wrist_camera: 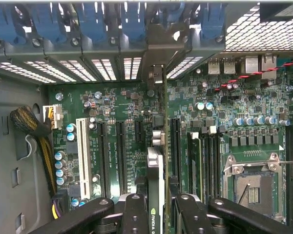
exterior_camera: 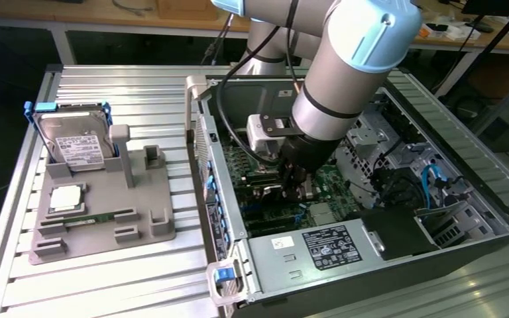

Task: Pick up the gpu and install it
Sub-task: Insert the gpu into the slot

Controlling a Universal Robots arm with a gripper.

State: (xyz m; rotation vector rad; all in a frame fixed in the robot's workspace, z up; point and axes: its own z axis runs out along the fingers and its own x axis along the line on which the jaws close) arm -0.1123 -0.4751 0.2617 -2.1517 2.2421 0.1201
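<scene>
Gripper (wrist_camera: 158, 207) is clamped on the gpu (wrist_camera: 155, 175), one finger (wrist_camera: 136, 214) on each face, with the card edge-on and running straight out ahead of the fingertips toward the case's rear wall. Its bracket (wrist_camera: 156, 78) is up against the slot opening there, beside the blue latches (wrist_camera: 133, 22). In the exterior view we see the gripper (exterior_camera: 294, 185) deep inside the open case (exterior_camera: 236, 278), close over the motherboard (exterior_camera: 325, 215). We can't tell whether the card's contacts are in a slot. It has a long black slot (wrist_camera: 121, 156) on one flank and another long slot (wrist_camera: 175, 151) on the other, and we can't confirm which one it lines up with. Main risk, as we judge it, is an off-line card. The contact edge would land on a slot wall or on board parts, and a push would flex the card or slide it in the grip. Second risk is the bracket catching the rear frame and tilting the card. Room is tight sideways. The memory sticks (wrist_camera: 195, 161) stand near the gripper on one side, with the CPU socket (wrist_camera: 249, 187) farther out. On the other side the white slot (wrist_camera: 81, 156) and cable bundle (wrist_camera: 31, 126) are well apart. The way up out of the case is open. The hard drive (exterior_camera: 77, 142) and grey fixture (exterior_camera: 104, 212) on the surface (exterior_camera: 122, 291) are well clear of the gripper.
</scene>
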